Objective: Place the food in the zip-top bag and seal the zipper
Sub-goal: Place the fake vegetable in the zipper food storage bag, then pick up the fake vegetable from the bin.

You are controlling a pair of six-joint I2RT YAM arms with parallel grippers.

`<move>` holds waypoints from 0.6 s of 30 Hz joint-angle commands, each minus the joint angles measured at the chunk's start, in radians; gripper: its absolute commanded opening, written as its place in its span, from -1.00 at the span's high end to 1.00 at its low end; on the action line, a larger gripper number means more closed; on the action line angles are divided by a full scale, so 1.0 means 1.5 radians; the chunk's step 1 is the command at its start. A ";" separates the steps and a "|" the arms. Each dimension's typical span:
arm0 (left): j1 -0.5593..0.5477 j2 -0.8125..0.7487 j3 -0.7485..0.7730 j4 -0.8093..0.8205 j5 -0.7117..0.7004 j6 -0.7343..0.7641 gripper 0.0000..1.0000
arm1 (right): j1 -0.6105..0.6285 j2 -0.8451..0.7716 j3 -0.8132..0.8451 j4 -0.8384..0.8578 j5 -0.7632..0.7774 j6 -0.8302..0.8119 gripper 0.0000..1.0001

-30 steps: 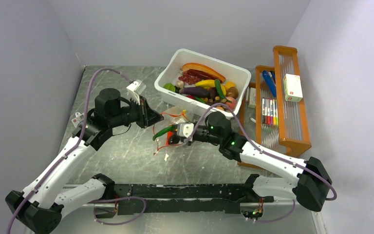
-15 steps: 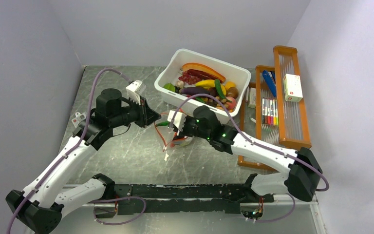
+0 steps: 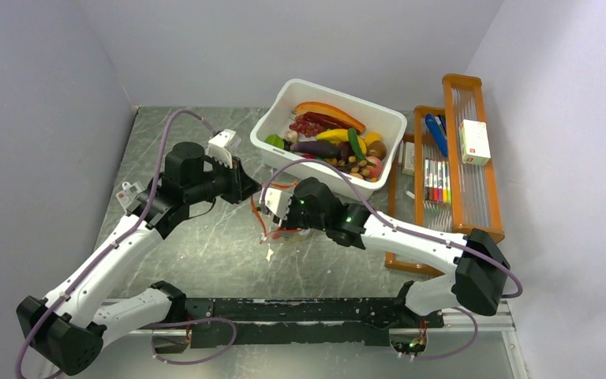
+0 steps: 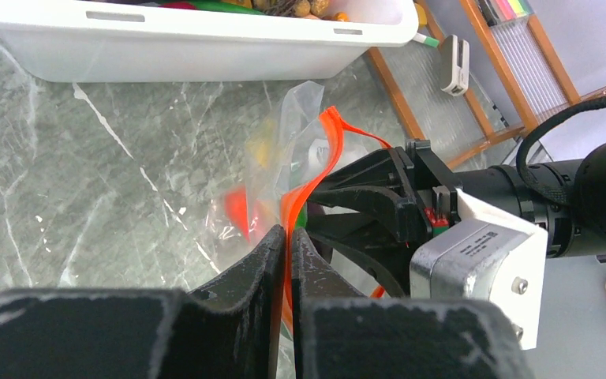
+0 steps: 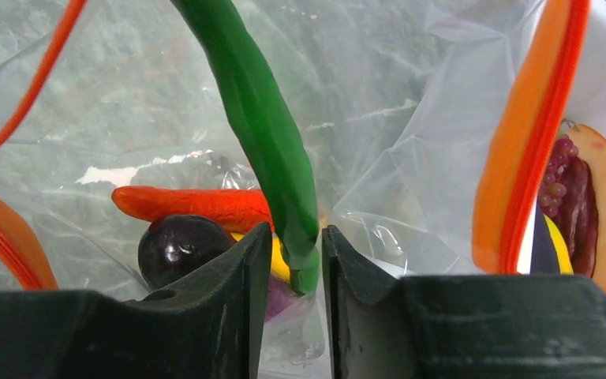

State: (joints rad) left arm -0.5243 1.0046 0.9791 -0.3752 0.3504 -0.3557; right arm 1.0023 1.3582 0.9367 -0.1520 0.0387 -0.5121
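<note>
While pressed together on the orange-red zipper (image 4: 333,134), left gripper (image 4: 286,237) fingers flat against the strip, holds the zip-top bag (image 4: 304,99) mouth up on the table (image 3: 205,245), just in front of the white tub (image 4: 205,55). Lets go of a green chilli toy (image 5: 260,118), one end still between the parted fingers of the right gripper (image 5: 288,253). Runs lengthwise straight out from those fingers into the open bag mouth, far end out of frame. Noted inside, lying crosswise: red chilli toy (image 5: 189,204), touching a dark purple fruit (image 5: 175,246).
</note>
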 commanded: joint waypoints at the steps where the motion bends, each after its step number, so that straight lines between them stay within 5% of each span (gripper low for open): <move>1: 0.004 0.001 0.001 0.030 -0.004 0.008 0.86 | 0.005 -0.003 0.033 -0.023 0.014 0.018 0.32; 13: 0.004 -0.022 -0.006 0.034 -0.001 0.074 0.86 | 0.001 -0.106 0.142 -0.038 -0.017 0.146 -0.28; 18: 0.004 -0.028 -0.022 0.028 0.034 0.119 0.86 | -0.014 -0.131 0.128 0.025 0.000 0.212 -0.31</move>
State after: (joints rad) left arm -0.5243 0.9810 0.9699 -0.3622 0.3611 -0.2493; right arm 0.9955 1.1839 1.1442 -0.1909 0.0147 -0.2874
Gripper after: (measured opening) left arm 0.071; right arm 0.652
